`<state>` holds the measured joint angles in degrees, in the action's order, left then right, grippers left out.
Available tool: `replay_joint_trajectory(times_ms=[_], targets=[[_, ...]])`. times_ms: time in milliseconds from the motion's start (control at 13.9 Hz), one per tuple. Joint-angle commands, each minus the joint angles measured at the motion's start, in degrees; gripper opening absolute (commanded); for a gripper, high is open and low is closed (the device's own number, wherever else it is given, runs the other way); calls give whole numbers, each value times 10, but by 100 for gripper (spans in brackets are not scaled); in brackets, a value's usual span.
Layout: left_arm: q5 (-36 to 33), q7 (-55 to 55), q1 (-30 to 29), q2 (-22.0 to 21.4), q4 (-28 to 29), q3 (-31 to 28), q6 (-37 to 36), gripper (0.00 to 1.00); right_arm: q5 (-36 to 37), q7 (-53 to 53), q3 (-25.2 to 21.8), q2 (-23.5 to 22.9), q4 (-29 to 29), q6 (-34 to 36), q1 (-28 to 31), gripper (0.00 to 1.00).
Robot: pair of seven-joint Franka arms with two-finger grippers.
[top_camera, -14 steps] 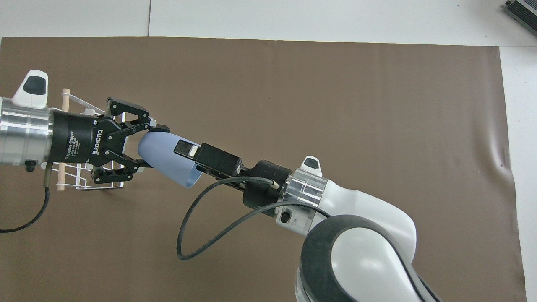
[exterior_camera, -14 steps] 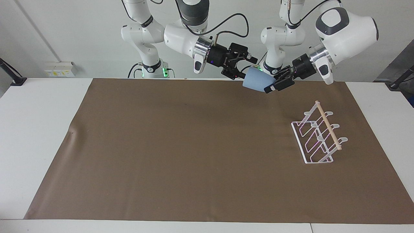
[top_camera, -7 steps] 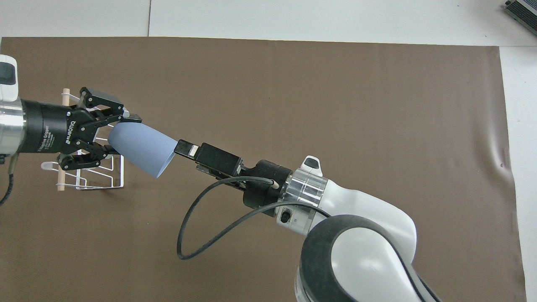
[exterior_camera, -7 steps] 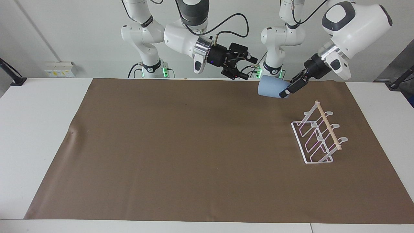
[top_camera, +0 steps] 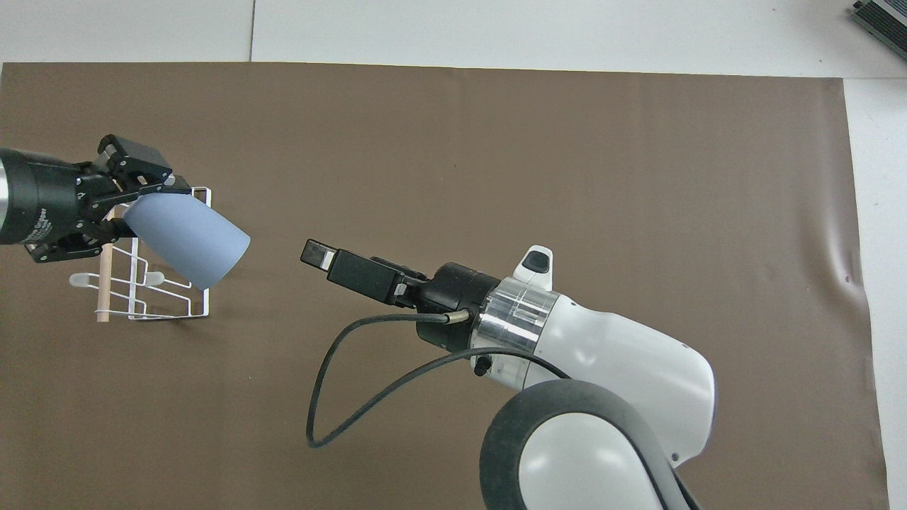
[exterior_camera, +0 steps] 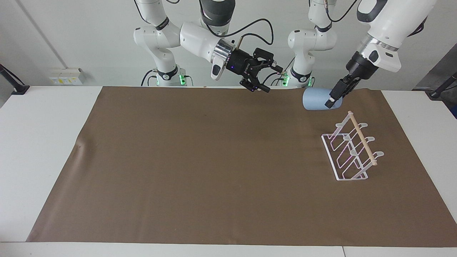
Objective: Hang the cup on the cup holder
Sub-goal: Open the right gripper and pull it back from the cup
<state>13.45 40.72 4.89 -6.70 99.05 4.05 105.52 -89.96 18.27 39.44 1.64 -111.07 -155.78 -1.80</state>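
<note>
- The bench (exterior_camera: 46, 150) carries a wide brown mat (exterior_camera: 214, 171), and the only thing standing on that mat is the cup holder (exterior_camera: 351, 150), at the left arm's end.
- The right arm reaches over the middle of the mat at the robots' edge; its right hand (exterior_camera: 262, 76) holds nothing, fingers spread apart, and it is starting to turn away, well apart from the cup.
- The left arm comes down from above its own end of the bench, and the left hand (exterior_camera: 334, 99) is clamped on the narrow base end of the cup (exterior_camera: 317, 100).
- The cup, light blue, is up in the air and lying roughly on its side, its wide open mouth turned toward the right arm's end (the overhead view shows it over the holder's wire frame, but the facing view shows clear air between them).
- The holder's slanted wire prongs (exterior_camera: 344, 142) are all bare, under the wooden dowel (exterior_camera: 362, 137).
- By my reading the task is past the midpoint: the cup is gripped and near the holder; what remains is turning the mouth downward, lowering it over a prong, and letting go.
</note>
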Motion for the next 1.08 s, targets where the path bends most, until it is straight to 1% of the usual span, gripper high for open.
replay_joint_trajectory(times_ms=[0, 72, 144, 288, 360, 504, 576, 647, 719, 863, 1007], targets=[[-77, -6, 28, 4, -10, -2, 5, 0, 104, 10, 2, -1, -7, -7, 13, 100], [-97, -13, 28, 4, -8, -2, 13, 0, 132, 10, 0, -1, -8, -5, 14, 100], [-115, -40, 22, 3, 2, -3, 36, 0, 165, 10, -2, -1, -12, -1, 14, 100], [-132, -60, 12, -3, 38, -5, 97, 0, 266, 10, -10, -2, -14, 26, 21, 100], [-149, -60, 7, -2, 46, -5, 123, 0, 321, 10, -23, -2, -13, 61, 24, 100], [-162, -60, -2, 12, 48, -6, 164, 0, 448, 12, -54, -7, 0, 129, 27, 100], [-197, -59, -7, 30, 48, -6, 192, 0, 510, 13, -69, -15, 16, 168, 27, 100], [-223, -58, -7, 45, 47, -6, 215, 0, 552, 13, -84, -16, 34, 221, 27, 100], [-235, -59, -9, 54, 47, -7, 235, 0, 587, 13, -99, -20, 52, 275, 27, 100], [-261, -57, -18, 64, 47, -7, 258, 0, 660, 21, -140, -31, 88, 362, 28, 100], [-263, -57, -28, 87, 47, -9, 298, 0, 694, 35, -174, -37, 117, 417, 28, 100]])
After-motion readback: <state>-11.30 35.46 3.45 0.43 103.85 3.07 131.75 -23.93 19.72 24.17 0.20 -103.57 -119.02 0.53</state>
